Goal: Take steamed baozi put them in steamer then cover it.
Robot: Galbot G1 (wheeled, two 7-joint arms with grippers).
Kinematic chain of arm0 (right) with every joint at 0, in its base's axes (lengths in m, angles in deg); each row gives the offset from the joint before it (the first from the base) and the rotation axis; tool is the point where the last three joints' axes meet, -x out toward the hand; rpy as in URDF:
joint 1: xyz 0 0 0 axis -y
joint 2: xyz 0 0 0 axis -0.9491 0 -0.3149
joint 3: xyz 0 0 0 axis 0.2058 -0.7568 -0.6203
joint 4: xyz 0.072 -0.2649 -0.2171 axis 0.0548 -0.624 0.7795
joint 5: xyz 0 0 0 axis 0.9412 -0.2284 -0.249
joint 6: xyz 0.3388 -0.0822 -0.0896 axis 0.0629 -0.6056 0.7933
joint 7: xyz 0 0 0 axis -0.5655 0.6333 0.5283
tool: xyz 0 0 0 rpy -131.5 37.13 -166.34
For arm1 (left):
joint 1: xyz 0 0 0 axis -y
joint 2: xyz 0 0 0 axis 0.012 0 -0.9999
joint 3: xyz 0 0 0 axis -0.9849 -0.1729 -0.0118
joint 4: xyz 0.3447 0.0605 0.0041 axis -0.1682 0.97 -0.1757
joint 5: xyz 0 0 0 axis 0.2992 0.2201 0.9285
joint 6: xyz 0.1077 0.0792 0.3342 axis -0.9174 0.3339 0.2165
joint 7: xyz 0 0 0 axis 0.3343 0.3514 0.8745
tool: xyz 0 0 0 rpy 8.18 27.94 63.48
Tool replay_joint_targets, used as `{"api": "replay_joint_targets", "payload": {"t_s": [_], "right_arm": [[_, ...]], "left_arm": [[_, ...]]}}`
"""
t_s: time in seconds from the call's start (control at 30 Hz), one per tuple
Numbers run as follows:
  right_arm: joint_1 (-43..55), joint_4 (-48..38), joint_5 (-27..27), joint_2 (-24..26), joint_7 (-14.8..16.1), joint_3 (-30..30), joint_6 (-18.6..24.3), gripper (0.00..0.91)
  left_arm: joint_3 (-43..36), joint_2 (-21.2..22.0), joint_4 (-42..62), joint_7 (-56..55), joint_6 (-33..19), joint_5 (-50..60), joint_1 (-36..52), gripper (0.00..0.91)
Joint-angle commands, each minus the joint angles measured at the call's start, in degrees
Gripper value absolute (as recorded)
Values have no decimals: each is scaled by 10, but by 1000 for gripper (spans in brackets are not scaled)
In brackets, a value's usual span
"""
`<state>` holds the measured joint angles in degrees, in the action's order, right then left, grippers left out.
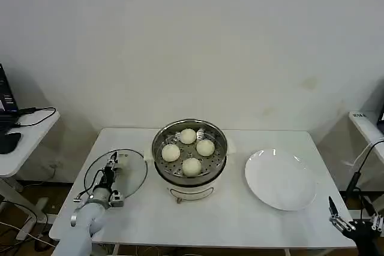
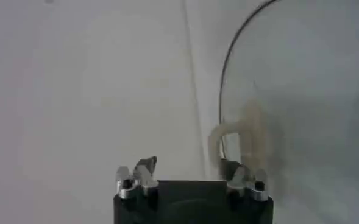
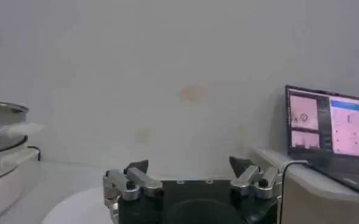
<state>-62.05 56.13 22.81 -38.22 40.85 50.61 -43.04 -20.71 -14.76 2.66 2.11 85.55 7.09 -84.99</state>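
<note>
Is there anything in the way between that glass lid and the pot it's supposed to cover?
Nothing visible. The cover lies flat on the table beside the steamer, with bare tabletop between them. The left gripper is at its handle.

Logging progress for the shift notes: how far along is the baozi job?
Done: all four baozi sit in the steamer, and the plate is bare. In hand: the left end effector is open at the cover handle. Left: lift the cover onto the steamer. The right end effector waits, open.
</note>
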Motion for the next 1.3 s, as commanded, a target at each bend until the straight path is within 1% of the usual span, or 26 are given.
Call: {"api": "replay_joint_targets", "payload": {"t_s": [0.03,0.4,0.47,0.57,0.67,0.8,0.93,0.97,1.03,1.13,1.17,1.3], "right_arm": [[2,-3,1,0,0,-1,1,907],[2,1,1,-1,1,-5,1,907],[2,1,0,-2,1,-7,2,907],[3,3,0,-2,1,-10,2,907],[4,7,-3,-3,-1,-14,3,907],[5,12,-10,-3,-3,-21,2,907],[8,12,-16,-2,-3,-29,3,907],[10,12,-18,-3,-4,-33,4,907],[11,12,-21,-3,-4,-37,4,907],[12,12,-34,-7,-5,-45,8,907],[12,12,-36,-9,-6,-46,8,907],[13,12,-52,-15,-10,-51,9,907]], "left_arm": [[3,2,6,-5,0,2,3,0],[25,2,-1,-22,0,5,-19,0],[30,2,-11,-30,0,7,-26,0],[45,1,-56,-43,7,12,-51,0],[68,-2,-127,-47,30,6,-87,0],[94,-11,-211,-38,68,-38,-136,0],[106,-26,-301,-13,119,-104,-172,0],[103,-33,-339,2,142,-129,-182,0],[99,-37,-376,13,166,-148,-187,0],[84,-40,-422,48,217,-174,-176,0],[77,-42,-430,57,234,-183,-170,0],[36,-47,-438,88,269,-169,-129,0]]}}
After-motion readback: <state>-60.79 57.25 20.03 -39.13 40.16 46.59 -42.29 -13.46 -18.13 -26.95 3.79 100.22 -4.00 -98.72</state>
